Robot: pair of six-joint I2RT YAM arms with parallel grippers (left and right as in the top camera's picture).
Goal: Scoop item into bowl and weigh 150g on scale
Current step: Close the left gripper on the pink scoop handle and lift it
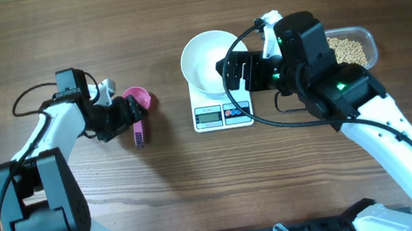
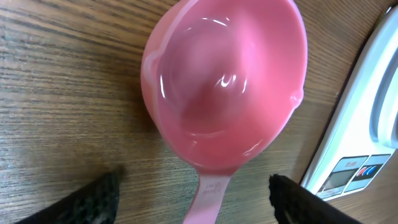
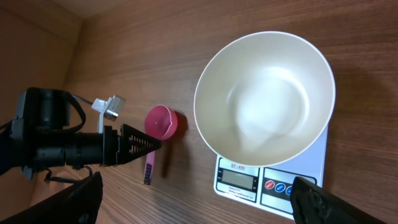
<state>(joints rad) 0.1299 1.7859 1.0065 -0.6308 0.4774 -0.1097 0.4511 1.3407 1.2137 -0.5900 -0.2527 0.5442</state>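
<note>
The white bowl (image 1: 206, 64) sits empty on the white scale (image 1: 223, 114); in the right wrist view the bowl (image 3: 264, 99) covers most of the scale (image 3: 273, 183). The beans (image 1: 347, 50) lie in a clear container at the far right. A pink scoop (image 1: 139, 101) rests on the table left of the scale. My left gripper (image 1: 130, 116) is open at the scoop. In the left wrist view the scoop's handle (image 2: 208, 199) lies between the two fingertips with a gap on each side. My right gripper (image 1: 234, 72) hovers open over the bowl's right edge, holding nothing.
The clear plastic container (image 1: 367, 37) stands behind the right arm, right of the bowl. The scale's display and buttons (image 3: 264, 185) face the front. Bare wooden table (image 1: 200, 188) spreads in front of the scale and between the arms.
</note>
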